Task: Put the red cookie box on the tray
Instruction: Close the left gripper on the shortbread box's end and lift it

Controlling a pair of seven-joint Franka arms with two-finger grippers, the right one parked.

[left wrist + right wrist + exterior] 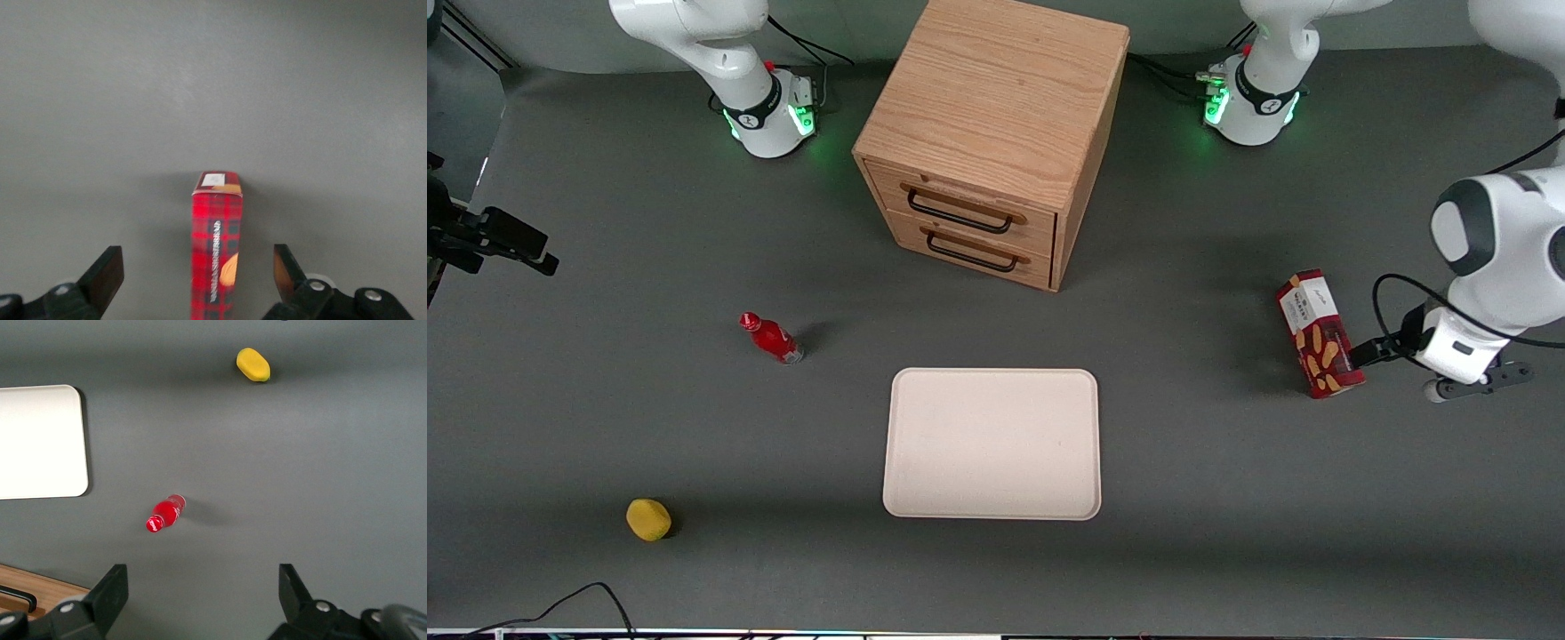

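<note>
Box location: the red cookie box stands on the counter toward the working arm's end, at about 3 o'clock from the tray and well apart from it.
Pincer: the pincer sits well above the box, its 2 fingers spread wide, 1 on each side of the carton's narrow edge and neither touching it.
Stage: my reading is an approach still short of the grasp; nothing is lifted yet.
Risk 1: the carton rests on a long narrow side, so a finger that arrives first could tip it over or swing it round.
Risk 2: thin cardboard may buckle if squeezed hard across its broad faces.
Risk 3: a grip off-centre on a long box could let it pivot during the carry toward the tray.
Box material: glossy printed cardboard, dark-red plaid, tan cookie pictures, white panel near the top; long, narrow, sharp-edged.
Tray: cream-white, matte, flat, rounded corners, low rim, nothing on it.
Counter: dull grey, smooth.
Bystanders: wooden 2-drawer cabinet at 12 o'clock from the tray; small red bottle at 10 o'clock; rounded yellow object at 8 o'clock.
</note>
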